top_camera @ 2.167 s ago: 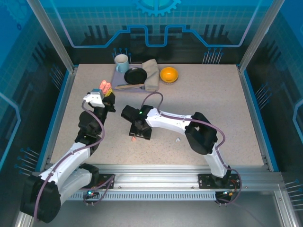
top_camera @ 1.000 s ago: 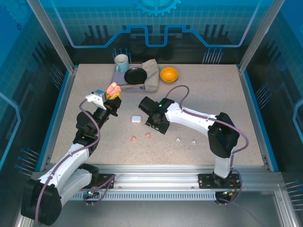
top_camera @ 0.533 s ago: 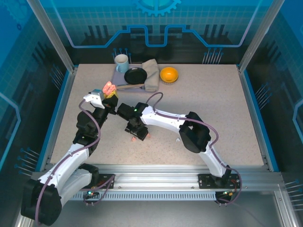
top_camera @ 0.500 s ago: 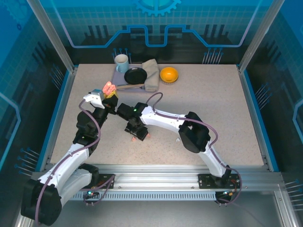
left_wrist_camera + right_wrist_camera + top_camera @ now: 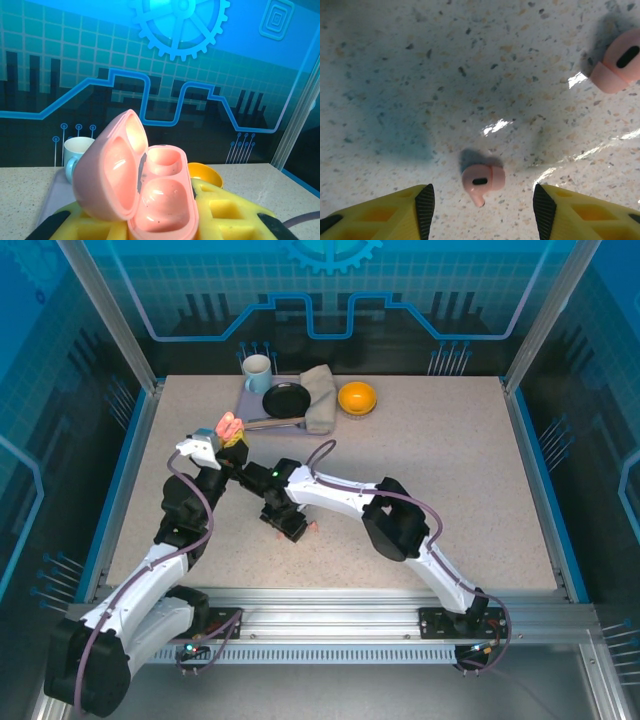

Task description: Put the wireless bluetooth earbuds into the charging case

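My left gripper [image 5: 228, 433] is raised over the table's left side and shut on a salmon-pink charging case [image 5: 161, 200]. The case's lid stands open to the left, both of its wells are bare, and yellow foam fingers [image 5: 225, 212] press against its sides. My right gripper [image 5: 480, 206] hangs low over the table and is open. One pink earbud [image 5: 482, 181] lies on the speckled table between its yellow fingertips [image 5: 395, 215], touching neither. A second pink earbud [image 5: 620, 62] lies farther off at the upper right. From above, the right gripper [image 5: 287, 525] sits just left of a pink earbud [image 5: 313, 527].
At the back of the table stand a white mug [image 5: 257, 372], a black dish [image 5: 286, 399] on a grey tray, a folded cloth [image 5: 321, 392] and an orange bowl [image 5: 357, 397]. The right arm's elbow [image 5: 395, 525] rests low over mid-table.
The right arm has swung left from mid-table and come down over the pink earbuds, covering the spot where a white case lay. The left arm keeps the pink case aloft, barely shifted.
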{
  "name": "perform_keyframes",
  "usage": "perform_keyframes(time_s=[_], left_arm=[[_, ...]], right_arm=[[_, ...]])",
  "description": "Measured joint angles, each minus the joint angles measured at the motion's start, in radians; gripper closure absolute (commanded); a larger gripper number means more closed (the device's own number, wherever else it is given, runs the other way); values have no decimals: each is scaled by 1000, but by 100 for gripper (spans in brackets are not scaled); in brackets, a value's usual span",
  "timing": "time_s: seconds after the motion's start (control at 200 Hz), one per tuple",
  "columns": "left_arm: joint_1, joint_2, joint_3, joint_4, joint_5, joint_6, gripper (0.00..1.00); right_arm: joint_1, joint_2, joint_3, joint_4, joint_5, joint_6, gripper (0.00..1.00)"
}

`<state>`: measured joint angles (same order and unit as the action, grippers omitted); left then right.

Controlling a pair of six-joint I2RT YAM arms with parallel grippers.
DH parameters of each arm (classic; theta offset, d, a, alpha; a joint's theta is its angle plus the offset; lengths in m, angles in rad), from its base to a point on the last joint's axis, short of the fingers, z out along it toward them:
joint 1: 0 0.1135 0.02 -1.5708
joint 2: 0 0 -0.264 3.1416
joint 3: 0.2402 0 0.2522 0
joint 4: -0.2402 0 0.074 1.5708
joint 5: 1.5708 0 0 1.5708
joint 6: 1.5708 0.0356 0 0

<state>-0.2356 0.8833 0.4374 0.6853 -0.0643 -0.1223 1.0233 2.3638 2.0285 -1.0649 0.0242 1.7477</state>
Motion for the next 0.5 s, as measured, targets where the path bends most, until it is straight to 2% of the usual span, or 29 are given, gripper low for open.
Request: perform_keyframes(time_s=[0.5], left_arm=[[0,0,0,0,0,1,100]], right_arm=[[0,50,34,-11,-8,34,45]])
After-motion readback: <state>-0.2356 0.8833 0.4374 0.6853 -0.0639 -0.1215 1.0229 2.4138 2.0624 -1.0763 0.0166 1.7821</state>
